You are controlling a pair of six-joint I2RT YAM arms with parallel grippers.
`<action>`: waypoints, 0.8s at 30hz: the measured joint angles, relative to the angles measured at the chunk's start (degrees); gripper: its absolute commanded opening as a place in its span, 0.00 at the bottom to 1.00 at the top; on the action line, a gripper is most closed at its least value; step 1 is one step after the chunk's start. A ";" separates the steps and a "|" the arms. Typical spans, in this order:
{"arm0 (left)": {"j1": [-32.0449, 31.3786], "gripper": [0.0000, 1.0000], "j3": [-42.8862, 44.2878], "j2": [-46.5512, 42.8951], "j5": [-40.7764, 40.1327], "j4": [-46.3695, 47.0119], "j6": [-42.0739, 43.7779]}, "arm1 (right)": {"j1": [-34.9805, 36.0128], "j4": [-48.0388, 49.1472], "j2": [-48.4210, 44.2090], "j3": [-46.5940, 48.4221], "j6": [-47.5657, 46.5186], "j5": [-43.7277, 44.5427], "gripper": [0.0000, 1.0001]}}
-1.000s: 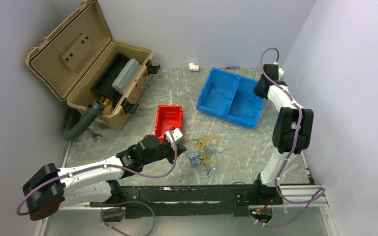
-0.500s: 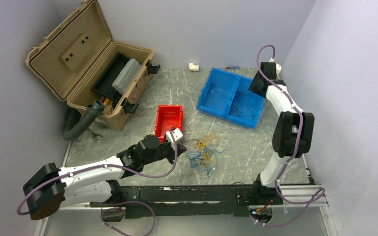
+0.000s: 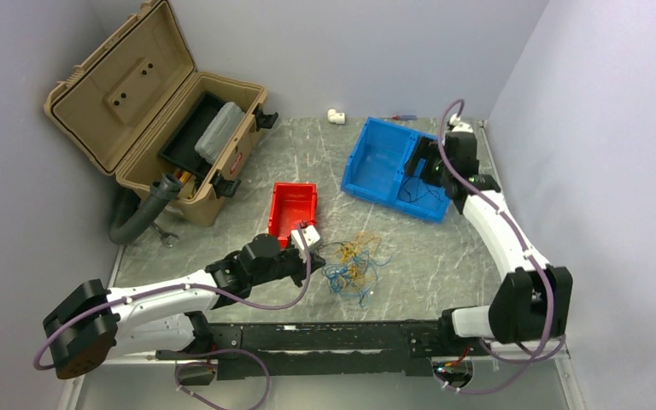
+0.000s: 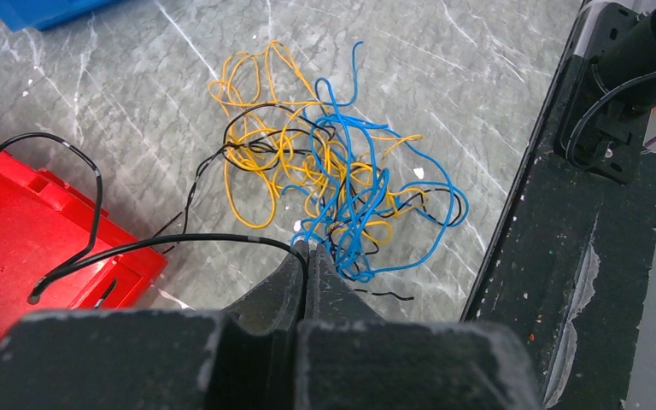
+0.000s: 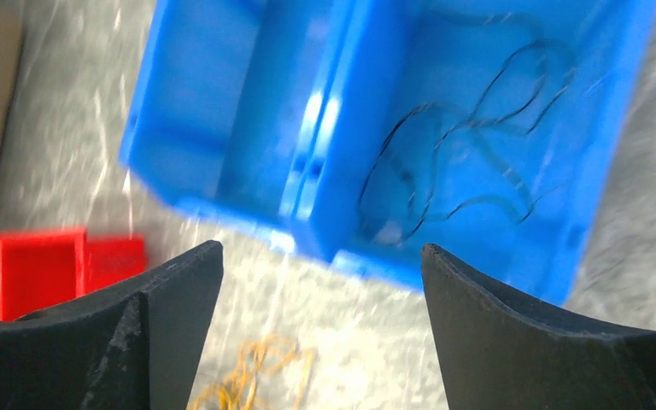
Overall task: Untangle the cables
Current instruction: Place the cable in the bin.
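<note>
The cables (image 3: 354, 265) lie as a loose tangle of yellow-orange, blue and black strands (image 4: 342, 179) on the marble table. My left gripper (image 4: 307, 249) is shut on a black cable (image 4: 94, 256) that runs left to the red bin (image 4: 17, 231). Its tip (image 3: 316, 256) sits at the tangle's left edge. My right gripper (image 5: 320, 248) is open and empty, hovering over the blue bin (image 5: 222, 102). Thin dark cables (image 5: 470, 162) lie in that bin's right compartment (image 3: 423, 188). The right wrist view is motion-blurred.
An open tan toolbox (image 3: 162, 120) stands at the back left with a grey hose (image 3: 141, 213) in front. The red bin (image 3: 295, 205) is mid-table. A white fitting (image 3: 336, 115) and a screwdriver (image 3: 397, 117) lie at the back. A black rail (image 3: 333, 337) runs along the near edge.
My right gripper has opened and swung from the blue bin's right edge to above the bin, with the arm raised higher. The left gripper has stayed shut beside the tangle.
</note>
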 measured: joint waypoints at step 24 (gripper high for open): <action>0.00 0.00 -3.04 -3.63 -0.94 2.40 3.32 | 17.99 5.05 -34.21 -39.58 4.87 -18.38 0.85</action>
